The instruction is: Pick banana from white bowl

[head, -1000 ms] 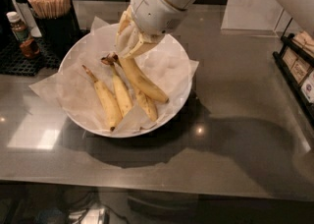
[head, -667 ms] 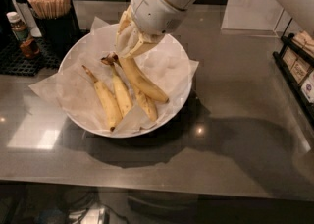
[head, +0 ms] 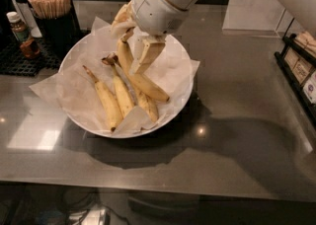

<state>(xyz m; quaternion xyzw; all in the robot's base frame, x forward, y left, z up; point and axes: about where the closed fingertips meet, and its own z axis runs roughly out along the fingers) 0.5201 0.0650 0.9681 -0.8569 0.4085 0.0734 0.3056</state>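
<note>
The white bowl [head: 180,98], lined with crinkled paper, stands on the dark counter and holds several bananas. The banana [head: 148,87] lies at the right of the bunch, running from under the gripper down to a dark tip near the bowl's right rim. Its stem end shows between the gripper's fingers. My gripper [head: 134,41] hangs over the bowl's back part, its fingers apart and straddling the banana's upper end. One tan finger [head: 149,54] sits just right of the banana. A pair joined at a dark stem [head: 123,93] and a single thin-stemmed banana [head: 106,103] lie to the left.
A black holder with wooden sticks [head: 50,3] and a small sauce bottle [head: 22,34] stand on a black mat at the back left. A clear stand [head: 252,7] is at the back right. A dark rack with packets [head: 301,66] lines the right edge.
The gripper has opened; its right finger now reaches lower beside the banana, and more of the banana's upper part shows between the fingers. The other bananas have not moved.
</note>
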